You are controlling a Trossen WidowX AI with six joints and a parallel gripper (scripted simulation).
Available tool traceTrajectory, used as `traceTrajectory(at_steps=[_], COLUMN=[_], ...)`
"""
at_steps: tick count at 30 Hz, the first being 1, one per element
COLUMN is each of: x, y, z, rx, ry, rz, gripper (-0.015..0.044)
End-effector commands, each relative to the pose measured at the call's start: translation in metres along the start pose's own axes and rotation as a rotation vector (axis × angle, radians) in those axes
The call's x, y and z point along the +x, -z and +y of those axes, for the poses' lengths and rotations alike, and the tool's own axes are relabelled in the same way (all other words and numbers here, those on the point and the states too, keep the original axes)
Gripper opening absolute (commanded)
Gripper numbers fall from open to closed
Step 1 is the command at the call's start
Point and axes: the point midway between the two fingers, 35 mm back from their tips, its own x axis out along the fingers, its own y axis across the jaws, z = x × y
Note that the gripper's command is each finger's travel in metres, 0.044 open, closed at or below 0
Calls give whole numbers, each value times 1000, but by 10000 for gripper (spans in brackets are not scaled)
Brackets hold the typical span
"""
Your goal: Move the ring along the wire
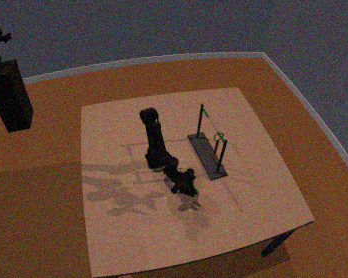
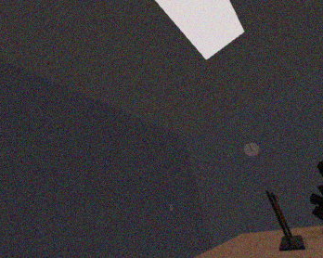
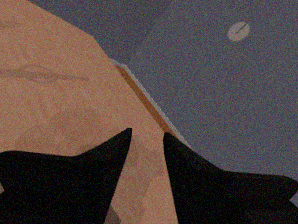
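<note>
The ring (image 1: 219,132) hangs on the wire's green part beside the nearer post (image 1: 222,156) in the top view. Its orange handle (image 1: 217,146) (image 2: 279,214) points down and looks dark. The other green part (image 1: 205,113) is by the farther post (image 1: 200,121), with the thin grey wire (image 1: 214,124) between. My gripper (image 1: 194,183) (image 2: 316,207) (image 3: 148,134) is partly open and empty, in the air to the left of and in front of the nearer post in the top view. It is apart from the ring and posts. The wrist view shows no ring or handle.
The posts stand on a dark base plate (image 1: 208,156) (image 2: 291,243) on the table (image 1: 269,200). My arm stands left of the plate in the top view. A dark block (image 1: 11,100) with another arm-like shape on it is off the table at the far left.
</note>
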Motion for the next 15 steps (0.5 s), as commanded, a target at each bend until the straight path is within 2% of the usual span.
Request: traceTrajectory(at_steps=[1, 6, 12, 15], x=[-18, -56, -120, -128], y=[-19, -35, -43, -40], z=[66, 138, 208, 210], rx=[79, 172, 274, 285], ry=[-250, -567, -949, -992], rz=[-94, -180, -233, -235], gripper=[160, 160, 160, 160])
